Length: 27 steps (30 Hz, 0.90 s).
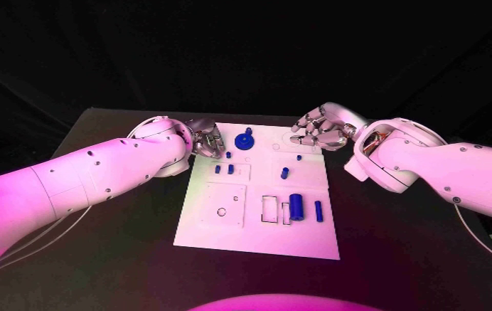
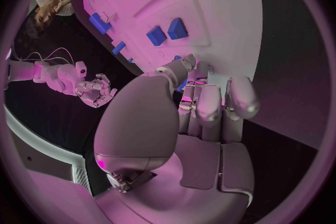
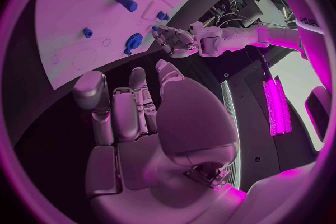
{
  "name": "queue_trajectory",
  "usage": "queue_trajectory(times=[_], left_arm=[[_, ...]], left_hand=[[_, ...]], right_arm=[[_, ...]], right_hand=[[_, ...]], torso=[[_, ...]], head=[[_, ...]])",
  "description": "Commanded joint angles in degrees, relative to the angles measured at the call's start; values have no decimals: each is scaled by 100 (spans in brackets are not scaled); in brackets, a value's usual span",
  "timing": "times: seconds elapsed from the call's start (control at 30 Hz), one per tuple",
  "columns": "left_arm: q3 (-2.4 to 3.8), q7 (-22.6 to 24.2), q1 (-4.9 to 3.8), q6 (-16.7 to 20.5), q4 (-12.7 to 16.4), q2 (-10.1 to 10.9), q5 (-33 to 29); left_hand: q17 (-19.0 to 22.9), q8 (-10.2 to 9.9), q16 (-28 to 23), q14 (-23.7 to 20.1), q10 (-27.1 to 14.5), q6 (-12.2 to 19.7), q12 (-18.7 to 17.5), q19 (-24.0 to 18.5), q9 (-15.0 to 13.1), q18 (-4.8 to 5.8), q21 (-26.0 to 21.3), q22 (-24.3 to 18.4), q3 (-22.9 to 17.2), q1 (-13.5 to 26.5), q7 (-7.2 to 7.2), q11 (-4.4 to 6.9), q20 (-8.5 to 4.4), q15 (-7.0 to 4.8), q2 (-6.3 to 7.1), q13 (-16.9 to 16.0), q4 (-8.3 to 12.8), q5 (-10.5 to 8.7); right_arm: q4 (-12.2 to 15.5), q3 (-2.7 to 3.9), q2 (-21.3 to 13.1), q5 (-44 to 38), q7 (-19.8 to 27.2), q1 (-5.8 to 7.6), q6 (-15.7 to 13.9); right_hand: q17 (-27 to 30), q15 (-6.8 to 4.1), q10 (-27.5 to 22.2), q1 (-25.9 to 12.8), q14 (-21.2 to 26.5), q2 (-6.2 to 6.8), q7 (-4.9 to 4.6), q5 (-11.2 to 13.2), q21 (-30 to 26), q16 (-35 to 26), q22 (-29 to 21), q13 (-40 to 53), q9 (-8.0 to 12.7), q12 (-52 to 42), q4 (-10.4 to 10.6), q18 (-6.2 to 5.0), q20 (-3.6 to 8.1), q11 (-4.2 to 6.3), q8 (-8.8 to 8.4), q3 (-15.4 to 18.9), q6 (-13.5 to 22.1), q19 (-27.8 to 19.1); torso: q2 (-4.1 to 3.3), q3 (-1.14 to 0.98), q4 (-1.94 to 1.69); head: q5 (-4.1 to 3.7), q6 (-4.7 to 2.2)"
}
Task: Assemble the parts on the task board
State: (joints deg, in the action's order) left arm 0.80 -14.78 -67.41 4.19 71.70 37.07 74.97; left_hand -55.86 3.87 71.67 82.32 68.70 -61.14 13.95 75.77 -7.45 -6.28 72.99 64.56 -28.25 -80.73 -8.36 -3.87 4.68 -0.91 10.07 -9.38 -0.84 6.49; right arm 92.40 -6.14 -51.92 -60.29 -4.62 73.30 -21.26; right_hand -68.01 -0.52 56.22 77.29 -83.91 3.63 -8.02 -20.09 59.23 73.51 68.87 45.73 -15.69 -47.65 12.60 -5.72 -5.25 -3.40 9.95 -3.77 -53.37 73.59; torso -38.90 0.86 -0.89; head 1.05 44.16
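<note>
The white task board [image 1: 257, 234] lies in the middle of the black table. On it are a round blue part [image 1: 244, 141] at the far end, several small blue pieces [image 1: 232, 169], a thick blue cylinder [image 1: 296, 206] and a thin blue bar [image 1: 318, 211]. My left hand [image 1: 205, 139] hovers at the board's far left corner with its fingers [image 2: 210, 106] curled. A bit of blue [image 2: 183, 87] shows by them; it is not held. My right hand [image 1: 318, 132] hangs over the far right corner, fingers [image 3: 133, 103] loosely bent and apart, holding nothing.
Black table [image 1: 113, 254] surrounds the board on all sides. The board's near half has recesses [image 1: 222, 211] and a bare strip along its front edge. Both white forearms reach in beside the board's long edges.
</note>
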Motion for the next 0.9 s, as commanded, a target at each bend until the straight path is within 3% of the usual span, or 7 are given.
queue_trajectory(times=[0.03,0.2,0.3,0.47,0.53,0.63,0.9], left_arm=[[30,384,-5,461,78,106,-287],[110,859,-20,969,337,438,-995],[152,1164,-51,1289,601,750,-2086],[180,1778,-93,1402,963,1140,-4198],[184,2160,-101,1298,1095,1256,-4964],[187,2556,-105,1154,1264,1371,-5567],[187,2942,-104,1041,1581,1522,-6387]], left_hand=[[48,40,-48,-31,17,-84,-22,-52,-1,22,-56,-74,-39,-28,21,10,4,31,16,-17,-13,9],[552,86,-372,-214,21,-187,-29,-340,-4,-82,-416,-552,-42,52,40,22,-5,20,38,-43,-40,19],[1303,104,-918,-535,-47,-230,-56,-801,4,-235,-1025,-1311,-72,59,24,0,1,37,30,-59,-29,15],[2437,96,-1840,-1072,-161,-202,-44,-1463,33,-428,-2029,-2434,-33,116,-11,-37,39,81,-8,-93,-35,-1],[2519,70,-1981,-1201,-312,-124,-76,-1538,54,-421,-2201,-2538,129,343,-41,-79,90,142,-16,-84,-186,-16],[2586,63,-2077,-1274,-389,-67,-52,-1570,69,-425,-2358,-2641,296,433,-57,-108,126,171,-12,-95,-243,-23],[2695,82,-2180,-1316,-469,-3,48,-1518,88,-428,-2618,-2830,621,479,-74,-136,159,189,-72,-133,-309,-21]], right_arm=[[-68,0,9,-161,-55,-3,177],[-212,-3,34,-906,-176,-3,411],[-267,-16,72,-1787,-372,-11,565],[-353,-46,180,-2770,-703,-59,663],[-391,-58,229,-3076,-829,-83,673],[-432,-68,286,-3420,-978,-129,639],[-540,-85,454,-3798,-1143,-251,640]], right_hand=[[335,-20,-161,438,-4,-17,-58,217,-226,-312,-131,-671,8,852,-198,-135,18,-11,27,-272,-60,-82],[212,-20,28,780,-129,146,-36,329,-33,-225,36,-1666,45,1995,-386,-83,2,-42,28,-704,-291,98],[110,0,230,798,-173,286,14,365,111,-137,171,-2219,107,2577,-441,-56,6,-27,-56,-932,-466,197],[-43,40,220,748,-222,385,-4,510,430,2,416,-2642,184,3010,-438,15,-14,-78,-200,-1134,-508,373],[-54,54,269,739,-222,437,-14,724,496,20,479,-2824,222,3149,-438,29,-33,-113,-272,-1300,-527,409],[-101,70,264,693,-233,499,-39,737,574,63,541,-2917,245,3224,-423,44,-39,-142,-320,-1366,-518,447],[-251,113,271,611,-260,662,-126,719,788,214,717,-3203,315,3412,-436,87,-88,-210,-464,-1651,-516,556]], torso=[[6,3,6],[10,-1,-8],[8,-10,-12],[15,8,-2],[7,0,-7],[3,9,-24],[3,17,-19]], head=[[-14,-9],[-74,-26],[-184,-63],[-280,-87],[-289,-84],[-310,-70],[-349,-41]])
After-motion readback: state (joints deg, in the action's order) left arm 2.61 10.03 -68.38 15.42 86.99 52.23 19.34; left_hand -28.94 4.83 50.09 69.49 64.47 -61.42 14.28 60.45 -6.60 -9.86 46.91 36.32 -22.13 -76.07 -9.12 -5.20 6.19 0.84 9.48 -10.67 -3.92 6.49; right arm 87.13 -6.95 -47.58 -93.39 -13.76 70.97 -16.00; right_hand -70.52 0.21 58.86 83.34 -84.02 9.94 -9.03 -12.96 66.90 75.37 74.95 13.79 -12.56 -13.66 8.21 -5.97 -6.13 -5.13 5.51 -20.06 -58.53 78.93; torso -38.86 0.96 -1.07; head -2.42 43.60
